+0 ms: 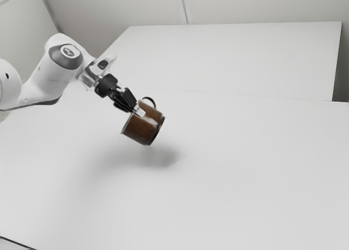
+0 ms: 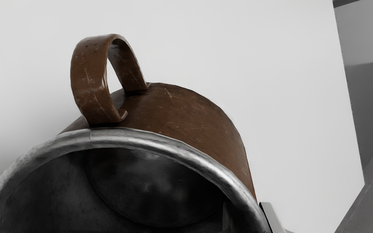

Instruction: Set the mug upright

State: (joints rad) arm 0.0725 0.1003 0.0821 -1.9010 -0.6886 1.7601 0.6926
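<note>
In the exterior view my gripper (image 1: 139,111) is shut on the wall of the brown mug (image 1: 144,125), which hangs tilted above the table. Its open mouth faces down toward the exterior view's left, its base points to the right, and the handle is on the upper side. In the wrist view the gripper (image 2: 247,217) has one finger inside the metal-rimmed mouth and the other against the outside of the mug (image 2: 186,119). The mug's lower part is out of the wrist view.
The white table (image 1: 234,179) extends beneath the mug, whose soft shadow lies on it. Behind stands a large white panel (image 1: 234,59), and pale walls rise beyond. A dark thin edge (image 1: 17,243) crosses the exterior view's lower left corner.
</note>
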